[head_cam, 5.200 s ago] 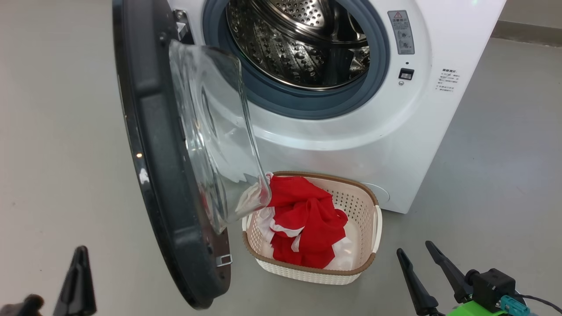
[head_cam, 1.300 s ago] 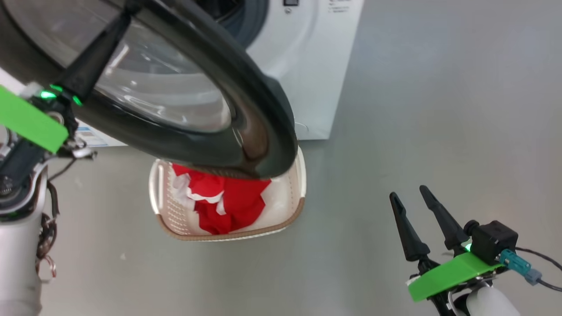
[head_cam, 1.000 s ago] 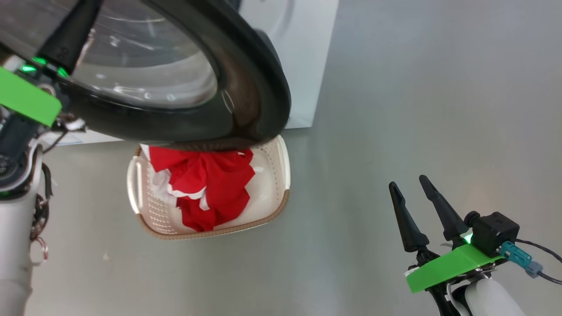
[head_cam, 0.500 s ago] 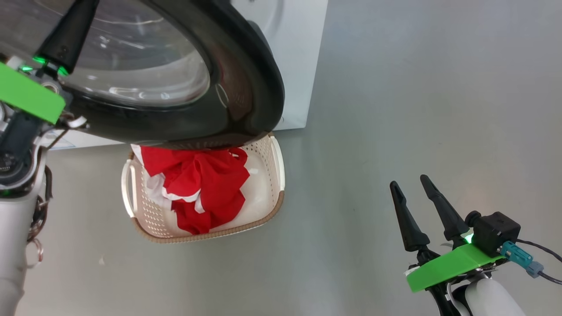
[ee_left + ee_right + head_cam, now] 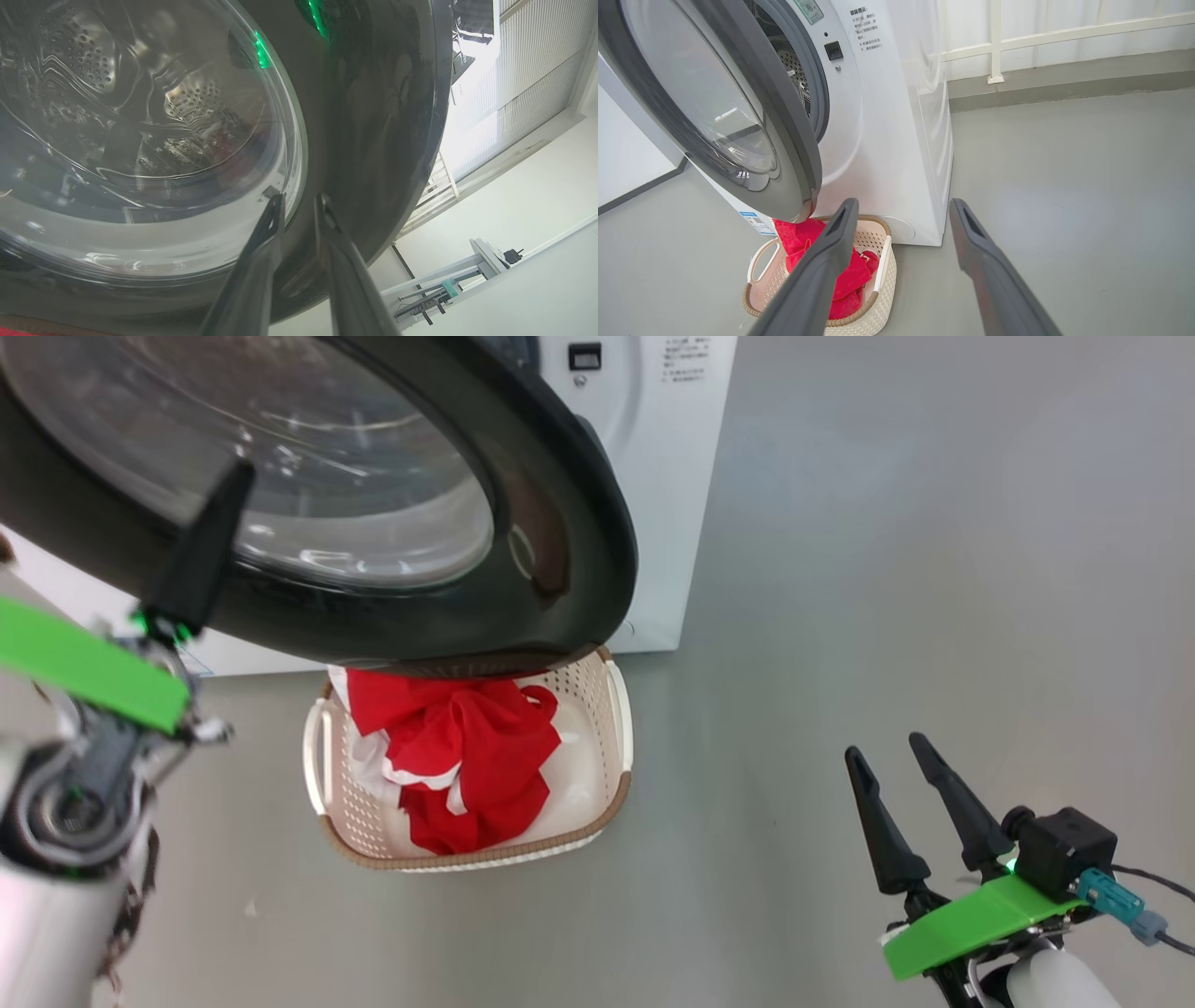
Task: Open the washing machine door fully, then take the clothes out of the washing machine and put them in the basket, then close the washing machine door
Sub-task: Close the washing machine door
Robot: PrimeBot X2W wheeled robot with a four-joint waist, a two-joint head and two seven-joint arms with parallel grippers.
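1. My left arm is raised on the left of the scene. Its pale forearm sits low in the head view, and a green bracket at the wrist tilts up toward the machine.
2. The left tool points at the large round glossy black-rimmed door with its bulging clear glass window. Its two dark fingers are parted by a narrow gap and have nothing between them.
3. In the left wrist view the fingertips lie where the black rim meets the glass. I cannot tell whether they touch it. The steel perforated drum shows through the glass.
4. My right arm is low at the near right, well apart from the machine. The right tool is spread wide, holds nothing, and hangs over the bare grey floor.
5. The door stands out at an angle from the front of the big white front-loading washing machine. In the right wrist view there is a clear gap between the door and the grey gasket.
6. The cream-white perforated plastic basket with a brown woven-look rim sits on the floor against the machine's front. It lies between my two tools, and the door's lower edge hangs over its far rim.
7. The bright red clothes with white trim lie bundled in the basket, toward its left side.
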